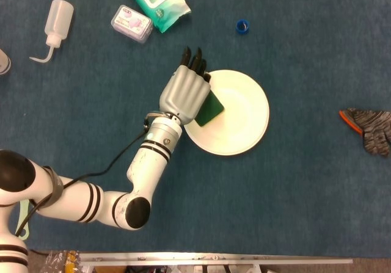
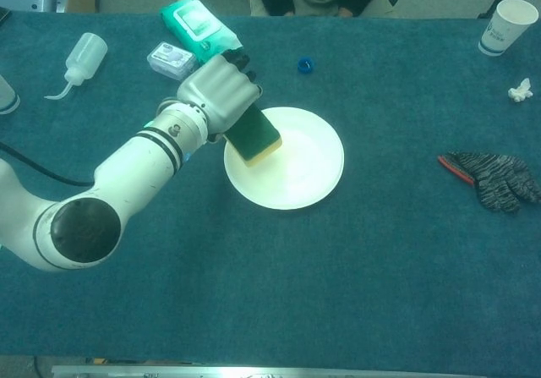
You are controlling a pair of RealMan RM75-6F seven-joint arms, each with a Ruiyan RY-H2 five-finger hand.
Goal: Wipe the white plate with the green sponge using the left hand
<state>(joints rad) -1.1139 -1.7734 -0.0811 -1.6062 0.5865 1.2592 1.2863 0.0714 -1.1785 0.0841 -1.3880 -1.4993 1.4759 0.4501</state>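
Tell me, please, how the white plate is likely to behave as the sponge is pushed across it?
The white plate looks thin and shallow, so it is probably light and may slide on the blue cloth under sideways pressure. The left hand holds the green sponge over its left rim, so pressing there could tip the far edge up. Nothing steadies the plate.

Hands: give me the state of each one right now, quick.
Left hand: holding the green sponge over the left part of the white plate.
Right hand: not in either view.
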